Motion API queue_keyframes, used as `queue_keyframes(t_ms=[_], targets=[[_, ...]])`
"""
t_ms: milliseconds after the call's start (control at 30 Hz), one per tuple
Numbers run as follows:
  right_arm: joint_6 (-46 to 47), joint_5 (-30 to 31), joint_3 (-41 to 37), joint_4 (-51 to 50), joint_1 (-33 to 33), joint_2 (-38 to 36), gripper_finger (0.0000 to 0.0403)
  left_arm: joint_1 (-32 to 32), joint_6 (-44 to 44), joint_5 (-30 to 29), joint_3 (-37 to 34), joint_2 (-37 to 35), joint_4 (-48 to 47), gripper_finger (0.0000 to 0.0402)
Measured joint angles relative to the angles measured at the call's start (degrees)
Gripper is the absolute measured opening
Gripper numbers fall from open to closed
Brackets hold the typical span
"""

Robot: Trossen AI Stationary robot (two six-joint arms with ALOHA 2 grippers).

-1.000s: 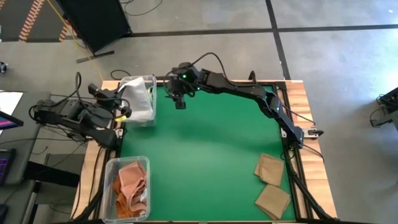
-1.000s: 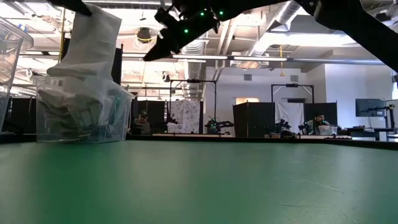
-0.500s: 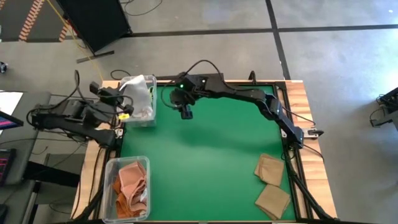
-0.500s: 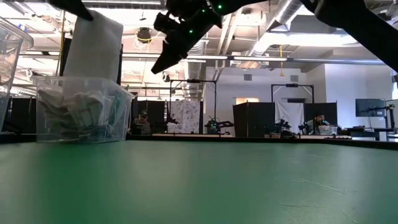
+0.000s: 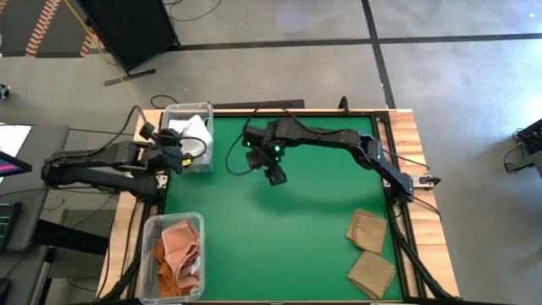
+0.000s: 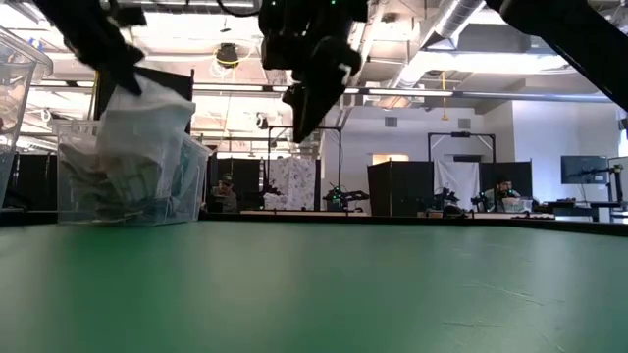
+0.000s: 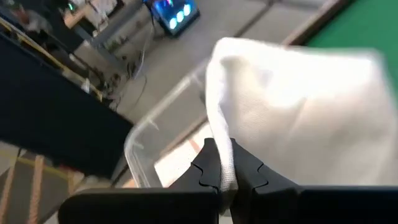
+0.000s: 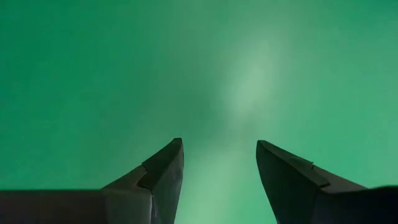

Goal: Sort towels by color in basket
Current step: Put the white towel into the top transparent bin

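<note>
My left gripper [image 5: 179, 156] is shut on a white towel [image 5: 196, 134] over the clear bin of white towels [image 5: 174, 113] at the table's far left corner. In the low view the towel [image 6: 147, 123] hangs crumpled, its lower part level with the bin's wall [image 6: 78, 181]. My right gripper [image 5: 273, 174] hovers open above the bare green mat [image 8: 205, 68], right of that bin. Two tan towels [image 5: 366, 229] [image 5: 371, 273] lie flat near the table's near right corner. A second clear bin [image 5: 196, 222] at the near left corner holds salmon and rust towels [image 5: 176, 254]. My left gripper pinches the white towel between its two fingers [image 7: 208, 165] at a folded or bunched edge [image 7: 222, 146]; how many layers it has, I cannot tell. The cloth spreads out beyond the fingertips and hangs slack over the bin's rim [image 7: 143, 140].
Green mat covers the table inside a wooden border [image 5: 415, 161]. Cables trail around the left arm [image 5: 93, 165] off the table's left side. In the low view the room behind shows frames, screens and people far off.
My right gripper has swung from beside the white-towel bin toward the table's middle, to the right and the near side, and has come lower. My left gripper has carried the white towel down from well above the bin; the cloth now sags crumpled at the bin.
</note>
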Motion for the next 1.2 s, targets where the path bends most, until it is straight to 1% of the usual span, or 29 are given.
queue_keyframes(t_ms=[100, 267, 400, 467, 700, 867, 967, 1067, 1200], targets=[[0.9, -0.1, 0.0, -3.1, 2.2, 0.0, 0.0226, 3.1, 1.7, 3.1, -2.7, 1.0, 1.8, 0.0], [1.0, -0.1, 0.0, -5.0, 5.6, 0.0, 0.0226, 8.8, 8.1, 9.4, -5.2, 3.8, 9.2, 0.0], [1.7, -0.1, 0.0, -5.3, 7.9, 0.0, 0.0226, 12.6, 9.7, 11.3, -5.3, 7.5, 10.1, 0.0], [2.1, -0.1, 0.0, -5.5, 8.9, 0.0, 0.0226, 14.9, 10.2, 13.7, -5.3, 9.4, 10.1, 0.0], [2.6, -0.1, 0.0, -6.4, 11.4, 0.0, 0.0226, 23.4, 12.1, 28.8, -5.2, 16.2, 12.9, 0.0005], [3.7, -0.1, 0.0, -6.9, 12.8, 0.0, 0.0226, 28.3, 14.4, 37.6, -5.0, 20.3, 15.3, 0.0006], [4.2, -0.1, 0.0, -7.0, 13.5, 0.0, 0.0226, 30.6, 15.3, 41.7, -5.0, 21.7, 15.8, 0.0007], [4.2, -0.1, 0.0, -7.1, 14.2, 0.0, 0.0226, 32.3, 16.4, 44.2, -5.1, 21.9, 16.1, 0.0008], [4.5, -0.1, 0.0, -7.6, 15.0, 0.0, 0.0226, 33.1, 16.5, 44.3, -4.3, 21.5, 15.7, 0.0018]])
